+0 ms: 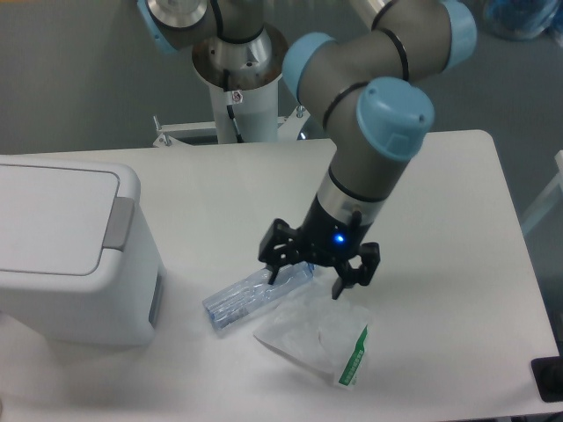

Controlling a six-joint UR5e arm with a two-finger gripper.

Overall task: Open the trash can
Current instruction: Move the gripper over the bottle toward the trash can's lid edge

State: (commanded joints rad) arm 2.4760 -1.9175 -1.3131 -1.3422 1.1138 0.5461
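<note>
Bin (66, 251) sat lid-closed at the desk's (440, 193) left edge; we saw the gripper (317, 268), jaws spread and empty, over the bottle (246, 299) near a bag (317, 338).

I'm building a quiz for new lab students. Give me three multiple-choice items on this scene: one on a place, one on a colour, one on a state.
1. Where is the trash can?
A. at the table's left edge
B. at the table's right edge
C. under the gripper

2. What colour is the strip on the plastic bag?
A. red
B. green
C. black

3. What state is the trash can's lid in?
A. removed
B. propped fully open
C. closed flat

Answers:
1 A, the bin fills the left side, far from the gripper.
2 B, a green strip runs along the bag's right edge.
3 C, the lid lies flush with the grey push tab untouched, while the open gripper hangs above the clear bottle.
</note>
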